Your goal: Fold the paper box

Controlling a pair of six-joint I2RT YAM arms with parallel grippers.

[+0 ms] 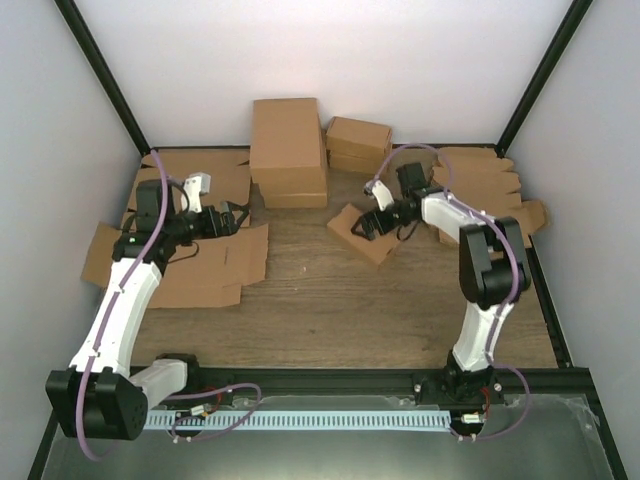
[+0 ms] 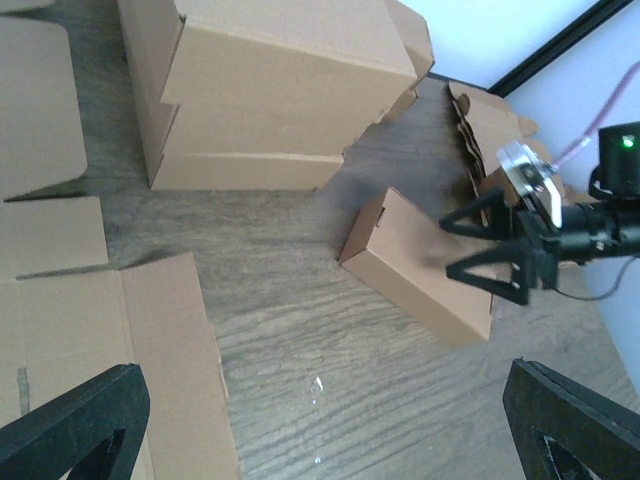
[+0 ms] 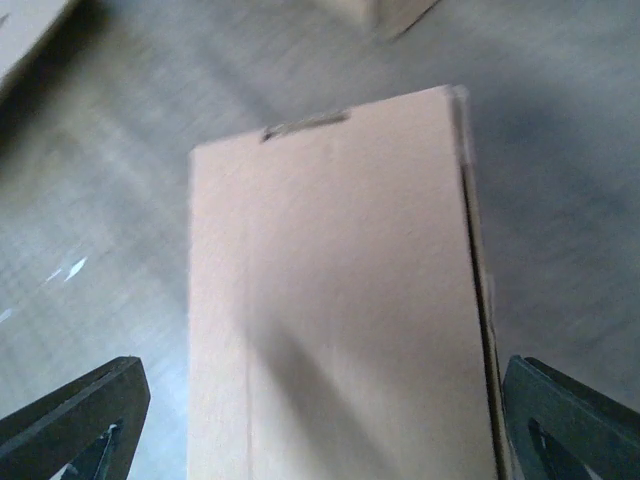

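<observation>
Right gripper (image 3: 320, 372) gapes wide, straddling the paper box (image 2: 415, 265) just right of the box stack (image 1: 288, 150); left gripper (image 2: 322, 372) gapes left of it. Probably light, stiff, crushable: pinch its long edges.

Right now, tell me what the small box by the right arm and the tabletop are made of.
The paper box: plain brown cardboard, matte, with a thin sheet edge showing along its side seam. The table: grey-brown wood grain in planks, dull finish; real wood or laminate, I cannot tell.
</observation>
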